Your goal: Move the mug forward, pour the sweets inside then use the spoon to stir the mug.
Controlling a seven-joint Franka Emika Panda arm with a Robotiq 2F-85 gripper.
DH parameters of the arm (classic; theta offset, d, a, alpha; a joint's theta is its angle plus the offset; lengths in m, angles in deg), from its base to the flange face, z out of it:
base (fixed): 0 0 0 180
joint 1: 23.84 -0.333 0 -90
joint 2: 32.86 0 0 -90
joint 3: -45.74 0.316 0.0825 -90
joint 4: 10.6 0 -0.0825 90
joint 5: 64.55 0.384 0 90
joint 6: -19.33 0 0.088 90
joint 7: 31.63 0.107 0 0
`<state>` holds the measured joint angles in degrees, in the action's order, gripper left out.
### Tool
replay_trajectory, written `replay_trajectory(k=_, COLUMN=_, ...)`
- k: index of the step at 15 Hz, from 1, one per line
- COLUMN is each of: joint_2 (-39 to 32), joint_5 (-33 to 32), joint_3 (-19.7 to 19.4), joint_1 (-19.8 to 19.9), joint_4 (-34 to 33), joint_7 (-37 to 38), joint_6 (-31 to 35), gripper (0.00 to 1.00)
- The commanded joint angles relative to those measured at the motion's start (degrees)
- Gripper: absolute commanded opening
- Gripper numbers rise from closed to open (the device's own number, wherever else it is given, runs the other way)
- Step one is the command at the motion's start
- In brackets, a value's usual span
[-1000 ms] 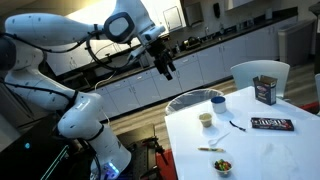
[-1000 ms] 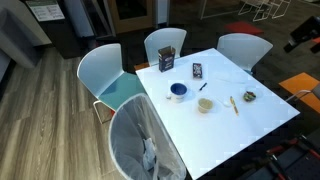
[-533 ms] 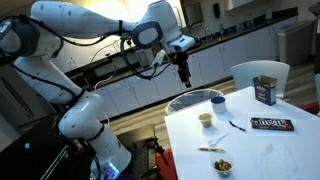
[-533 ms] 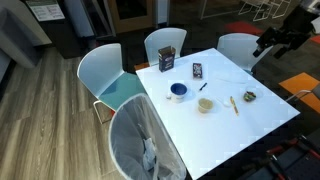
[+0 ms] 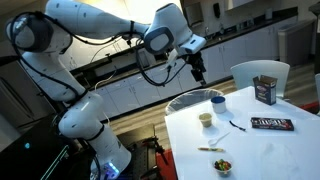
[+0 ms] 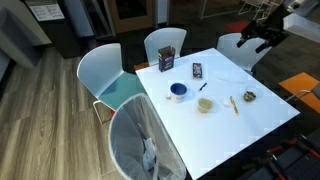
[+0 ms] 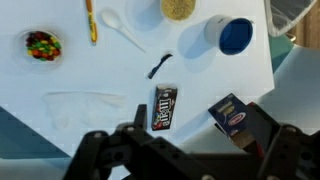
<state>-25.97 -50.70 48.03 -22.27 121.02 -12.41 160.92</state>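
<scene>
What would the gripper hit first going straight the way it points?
Likely the white table near the dark candy packet and the blue box; the gripper is high up, so depth is uncertain.

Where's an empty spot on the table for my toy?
In an exterior view, the wide bare strip of table between the cream cup and the near edge is free. It's crowded around the blue mug, spoon and candy packet.
</scene>
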Motion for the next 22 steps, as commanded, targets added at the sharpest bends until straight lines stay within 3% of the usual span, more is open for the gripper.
replay_trajectory(k=1, joint_2=-15.0, joint_5=7.2, joint_3=-0.4, joint_1=-1.8, joint_4=-12.4, joint_7=-3.9, joint_6=0.2, gripper=1.0)
replay_trajectory(k=6, joint_2=-33.1, joint_5=6.9, joint_3=1.9, joint_1=-3.1, joint_4=-29.1, joint_7=-4.8, joint_6=-4.2, gripper=1.0)
replay_trajectory(k=11, joint_2=-47.5, joint_5=3.7, joint_3=3.0, joint_1=-8.1, joint_4=-42.5, joint_7=-1.5, joint_6=-5.7, gripper=1.0)
replay_trajectory(k=12, joint_2=-47.8, joint_5=2.6, joint_3=2.3, joint_1=-9.4, joint_4=-43.3, joint_7=0.7, joint_6=-7.9, gripper=1.0)
replay_trajectory(k=13, joint_2=-45.5, joint_5=4.3, joint_3=3.1, joint_1=-7.8, joint_4=-38.4, joint_7=-2.5, joint_6=-3.1, gripper=1.0)
replay_trajectory(k=16, joint_2=-48.2, joint_5=3.2, joint_3=2.9, joint_1=-9.5, joint_4=-41.7, joint_7=-0.5, joint_6=-4.9, gripper=1.0)
replay_trajectory(k=19, joint_2=-48.4, joint_5=0.3, joint_3=0.4, joint_1=-10.9, joint_4=-40.2, joint_7=1.8, joint_6=-5.6, gripper=1.0)
replay_trajectory(k=22, joint_2=-49.8, joint_5=-0.8, joint_3=0.4, joint_1=-11.2, joint_4=-38.3, joint_7=1.3, joint_6=-3.8, gripper=1.0)
